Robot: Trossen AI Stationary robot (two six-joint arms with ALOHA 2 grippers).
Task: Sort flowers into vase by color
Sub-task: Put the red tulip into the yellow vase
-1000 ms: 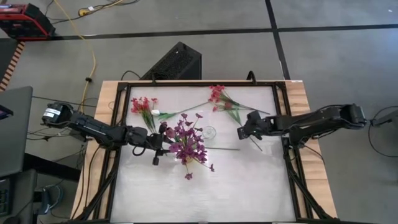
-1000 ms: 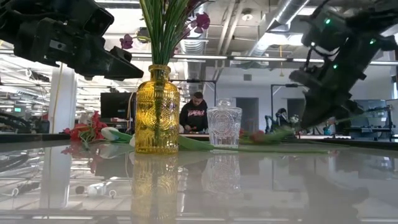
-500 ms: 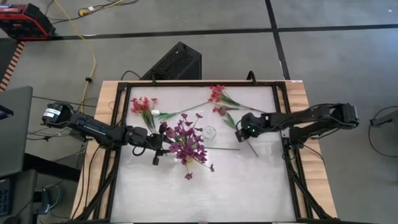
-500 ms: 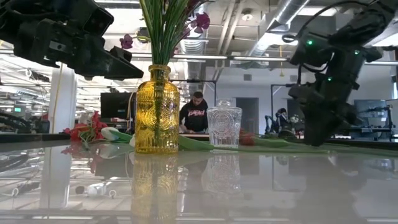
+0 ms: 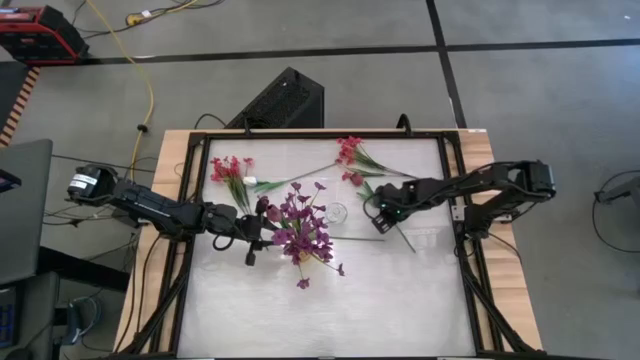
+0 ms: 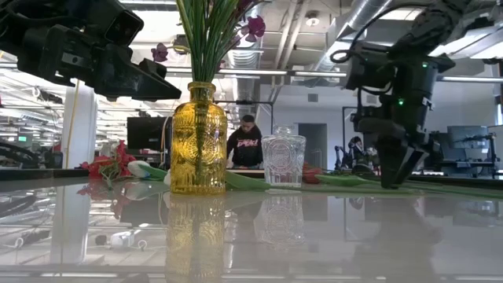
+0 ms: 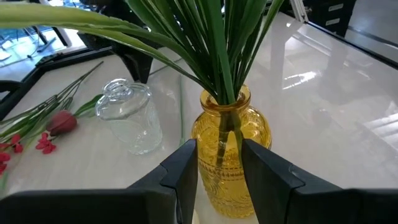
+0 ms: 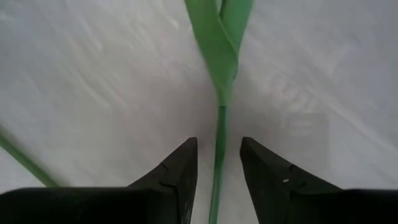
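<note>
A yellow vase holds purple flowers; a clear vase stands just right of it. My left gripper stands open and level in front of the yellow vase's neck, with nothing between its fingers. A dark-red bud lies on the table with its green stem running toward the near right. My right gripper points down, open, one finger on either side of that stem and clear of it. Red-pink sprigs and a white bud lie along the far side.
Black frame rails edge the white table on both sides. A black box sits beyond the far edge. The table's near half is bare. A person sits in the room behind the vases.
My right gripper has moved down to the stem of the dark-red bud. It has tipped from slanting to pointing nearly straight down, rolled, and its fingers have opened. That stem, raised before, now lies on the table; the other flowers and the vases lie as before.
</note>
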